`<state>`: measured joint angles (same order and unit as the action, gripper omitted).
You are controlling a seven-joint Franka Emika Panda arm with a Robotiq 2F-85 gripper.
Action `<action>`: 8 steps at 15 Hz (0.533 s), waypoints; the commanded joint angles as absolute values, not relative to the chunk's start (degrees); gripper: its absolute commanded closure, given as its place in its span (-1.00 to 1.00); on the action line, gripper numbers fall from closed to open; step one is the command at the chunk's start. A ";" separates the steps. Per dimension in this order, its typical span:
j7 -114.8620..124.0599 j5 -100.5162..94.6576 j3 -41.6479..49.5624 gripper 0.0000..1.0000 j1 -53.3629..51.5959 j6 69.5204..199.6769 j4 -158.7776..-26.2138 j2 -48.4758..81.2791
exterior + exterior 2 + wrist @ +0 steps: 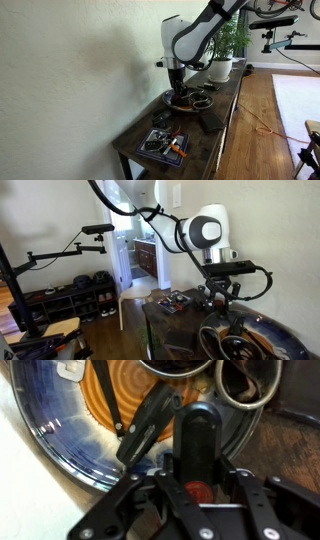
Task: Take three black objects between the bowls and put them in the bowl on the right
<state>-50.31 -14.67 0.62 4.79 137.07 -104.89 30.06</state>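
Note:
In the wrist view my gripper (pixel 197 472) is shut on a black cylindrical object (pixel 197 435) and holds it over a bowl (pixel 55 445) with an orange centre and a blue rim. Another black object (pixel 146 424) lies tilted inside that bowl, and a thin black stick (pixel 105 395) lies beside it. In both exterior views the gripper (pixel 177 86) (pixel 222 297) hangs just above the bowl (pixel 178 103) on the dark table. The bowl shows large at the lower right of an exterior view (pixel 262 338).
Two metal-rimmed loops lie inside the bowl. A flat dark object sits beside the bowl. A potted plant (pixel 222 50) stands at the table's far end. A tray of small items (pixel 160 144) lies near the front. The wall runs along one side.

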 commanded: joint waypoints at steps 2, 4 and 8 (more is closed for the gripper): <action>-49.60 -14.71 0.61 0.61 6.22 138.71 -98.85 36.07; -49.74 -14.55 0.45 0.61 6.52 138.62 -96.74 38.19; -49.59 -14.62 0.26 -0.39 6.31 137.31 -94.41 39.97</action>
<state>-50.31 -14.65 0.78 5.99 137.98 -96.23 38.81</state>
